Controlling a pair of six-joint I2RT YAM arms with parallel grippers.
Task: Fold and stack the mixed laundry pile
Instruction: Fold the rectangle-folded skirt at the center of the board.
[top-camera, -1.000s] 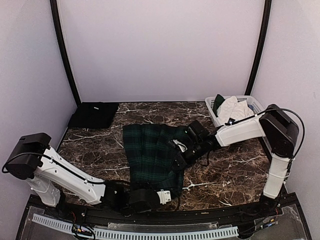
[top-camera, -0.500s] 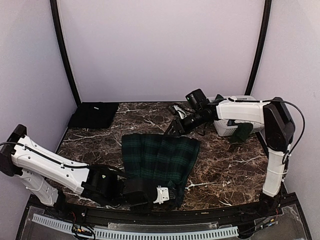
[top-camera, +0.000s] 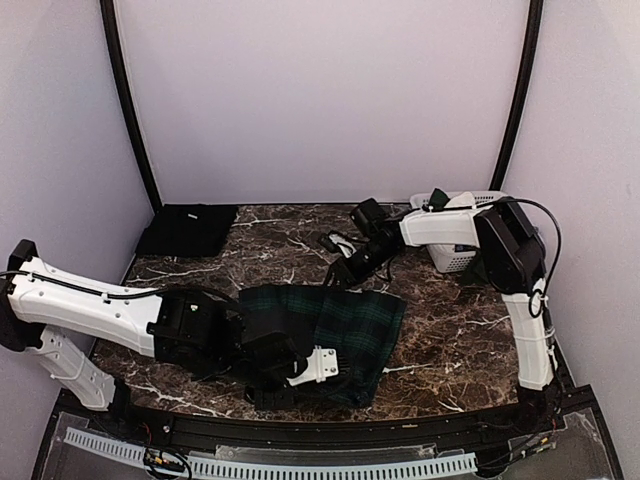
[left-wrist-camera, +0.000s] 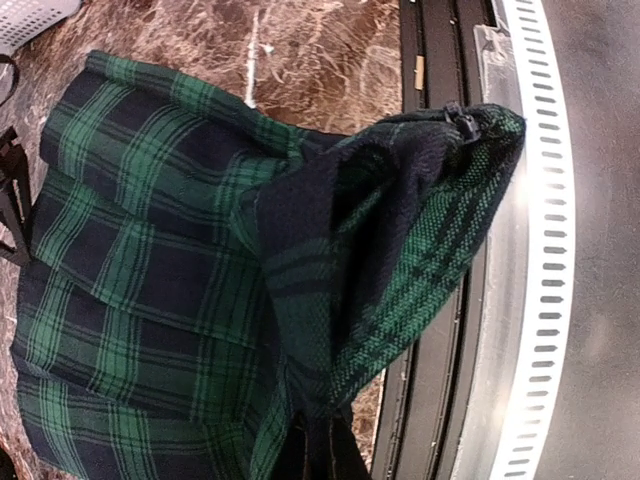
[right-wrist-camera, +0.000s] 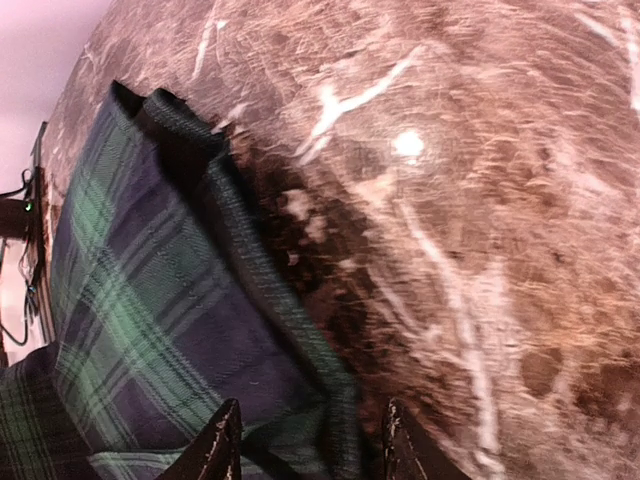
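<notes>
Nearest me, along the perforated white rail (top-camera: 270, 466) at the table's front edge, my left gripper (top-camera: 330, 370) sits at the near side of the dark green-and-navy tartan pleated skirt (top-camera: 355, 325). Its jaws are pressed together on a fold of that skirt. On the left wrist camera I see the pinched cloth lifted into a loose hump above the pleats. The rest of the skirt lies spread on the brown marble-patterned table (top-camera: 450, 335).

At the far edge of the skirt I have the right gripper (right-wrist-camera: 310, 448), reaching in from the right. Its fingers (right-wrist-camera: 222, 445) stand spread apart. From its wrist camera I see the skirt's hem running between them. I cannot tell whether either finger touches the cloth.

Farther back and well to the left of the skirt, a plain black folded cloth (top-camera: 188, 229) lies flat by the back wall. Beyond the skirt on the right, the white slatted plastic basket (top-camera: 452, 260) is mostly hidden behind my right arm.
</notes>
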